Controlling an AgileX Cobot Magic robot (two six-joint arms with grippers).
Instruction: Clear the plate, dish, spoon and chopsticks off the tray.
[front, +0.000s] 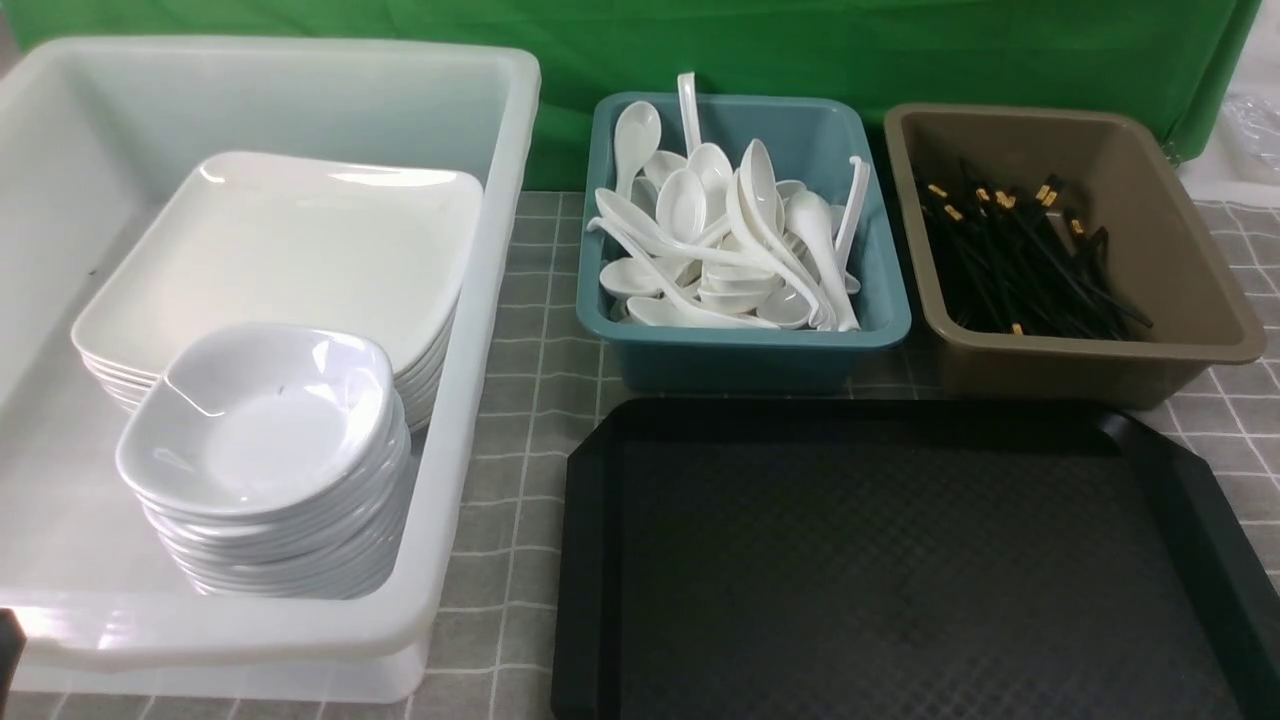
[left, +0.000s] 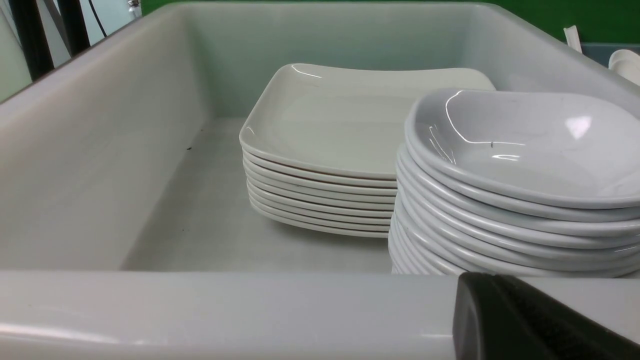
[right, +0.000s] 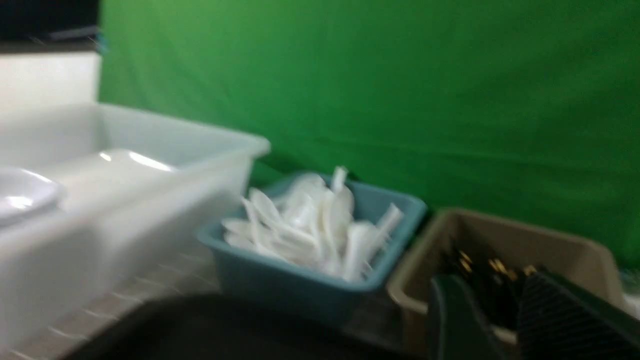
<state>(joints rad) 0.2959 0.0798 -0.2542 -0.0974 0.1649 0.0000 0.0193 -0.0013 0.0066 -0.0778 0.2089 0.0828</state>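
Chopsticks (front: 1030, 260), gold-banded, in brown bin (front: 1180, 260) — left end effector (left: 487, 280) closed — right end effector (right: 492, 285) open.

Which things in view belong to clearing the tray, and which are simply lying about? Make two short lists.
Part of the job:
- black tray
- white rectangular plates, stacked
- white soup spoons, in the teal bin
- black chopsticks, in the brown bin
- white dishes, stacked

Lying about:
- clear crumpled plastic
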